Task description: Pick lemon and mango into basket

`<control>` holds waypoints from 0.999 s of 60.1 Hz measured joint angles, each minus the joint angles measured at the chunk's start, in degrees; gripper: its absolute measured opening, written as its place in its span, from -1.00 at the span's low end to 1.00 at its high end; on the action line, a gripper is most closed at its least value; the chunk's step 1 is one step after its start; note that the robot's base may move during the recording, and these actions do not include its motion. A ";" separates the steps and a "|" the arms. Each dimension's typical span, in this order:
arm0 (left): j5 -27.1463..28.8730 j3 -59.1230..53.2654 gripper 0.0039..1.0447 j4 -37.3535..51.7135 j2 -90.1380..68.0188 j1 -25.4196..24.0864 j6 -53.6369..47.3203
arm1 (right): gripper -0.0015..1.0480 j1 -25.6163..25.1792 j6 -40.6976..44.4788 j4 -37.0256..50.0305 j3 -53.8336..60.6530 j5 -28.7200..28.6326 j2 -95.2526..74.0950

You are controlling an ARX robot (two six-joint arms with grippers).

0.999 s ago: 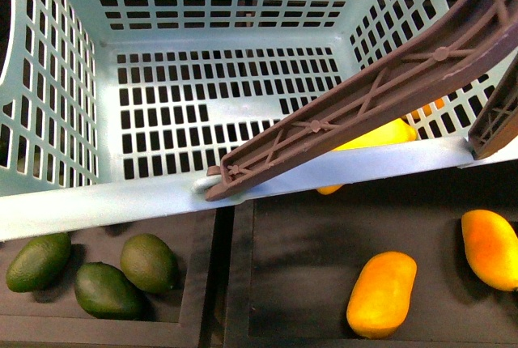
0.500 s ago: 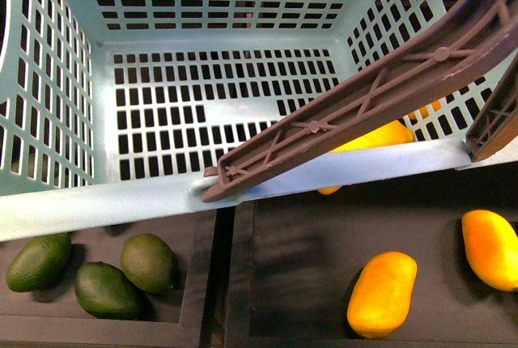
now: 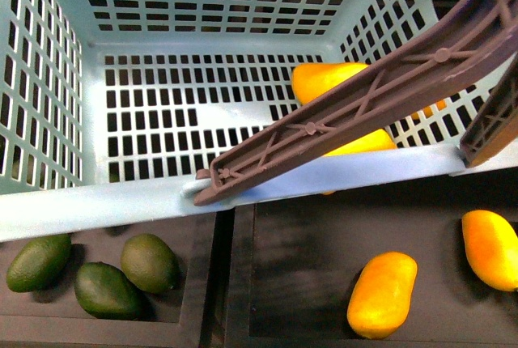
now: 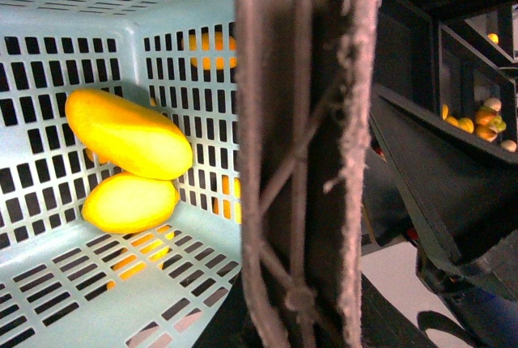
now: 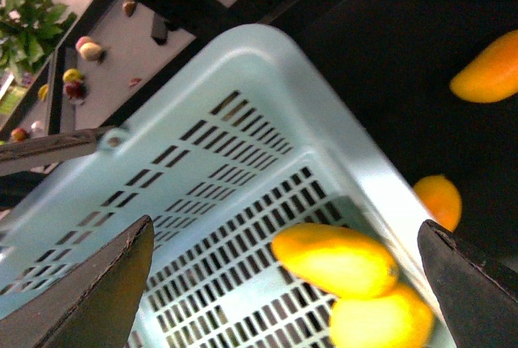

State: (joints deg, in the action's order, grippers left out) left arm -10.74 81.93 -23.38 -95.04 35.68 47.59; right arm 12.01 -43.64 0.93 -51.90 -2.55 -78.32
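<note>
The basket (image 5: 243, 65) sits right under my right pincer (image 5: 285, 227), which hangs empty with jaws spread wide, as suits a drop spot. The brown handle (image 3: 364, 97) blocks my left pincer, so I cannot tell its state. Below my right fingers the mango (image 5: 336, 261) leans on the lemon (image 5: 380, 321), cornered together; the job looks done.

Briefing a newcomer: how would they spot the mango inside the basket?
Start at the big teal basket in the front view. In its near right corner, under the brown handle, two yellow fruits lie together. The mango is the longer, more orange one, farther from the near rim than the shorter lemon.
</note>
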 joint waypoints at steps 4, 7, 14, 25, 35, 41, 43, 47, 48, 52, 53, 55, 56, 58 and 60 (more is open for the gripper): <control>0.24 0.00 -0.90 0.00 0.00 -0.02 -0.13 | 0.83 -1.81 1.97 -0.33 2.21 1.09 2.40; 0.20 0.00 -0.90 0.00 0.00 -0.02 -0.20 | 0.83 -3.21 3.76 -0.63 3.76 1.90 4.28; -0.07 0.00 -0.90 0.00 0.00 0.00 -0.11 | 0.83 -6.27 7.85 -1.16 6.88 3.50 8.24; -0.46 0.00 -0.90 0.00 0.00 0.00 -0.02 | 0.29 -11.78 31.74 31.28 24.24 2.97 16.41; -0.24 0.00 -0.90 0.00 0.00 0.04 -0.07 | -0.21 -11.96 40.37 36.61 32.17 2.56 20.90; -0.24 0.00 -0.90 0.00 0.00 0.04 0.13 | -0.51 -11.96 41.90 37.00 35.67 2.56 23.30; -0.17 0.00 -0.90 0.00 0.00 0.04 0.13 | -0.61 -11.96 42.14 37.05 36.61 2.56 24.17; 0.11 0.00 -0.90 0.00 0.00 0.04 -0.02 | -0.81 -11.96 42.47 37.11 38.34 2.56 26.01; 0.13 0.00 -0.90 0.00 0.00 0.04 -0.04 | -0.84 -11.96 42.47 37.11 38.58 2.56 26.32; 0.07 0.00 -0.90 0.00 0.00 0.04 -0.09 | -0.96 -11.96 42.99 37.05 40.37 2.58 28.39; 0.04 0.00 -0.90 0.00 0.00 0.04 -0.09 | -0.96 -11.96 43.06 37.00 40.59 2.58 28.68; -0.04 0.00 -0.90 0.00 0.00 0.04 -0.07 | -0.96 -11.98 43.10 36.83 41.33 2.58 29.59; -0.13 0.00 -0.90 0.00 0.00 0.04 -0.02 | -0.96 -11.98 43.12 36.70 41.77 2.56 30.12; -0.24 0.00 -0.90 0.00 0.00 0.04 0.02 | -0.96 -11.98 43.15 36.46 42.34 2.58 30.95; -0.33 0.00 -0.90 0.00 0.00 0.04 0.07 | -0.96 -11.98 43.17 36.20 42.93 2.56 31.76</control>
State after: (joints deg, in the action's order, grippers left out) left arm -11.07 81.93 -23.38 -95.04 35.73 47.66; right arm 0.03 -0.47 37.12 -8.97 0.01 -46.57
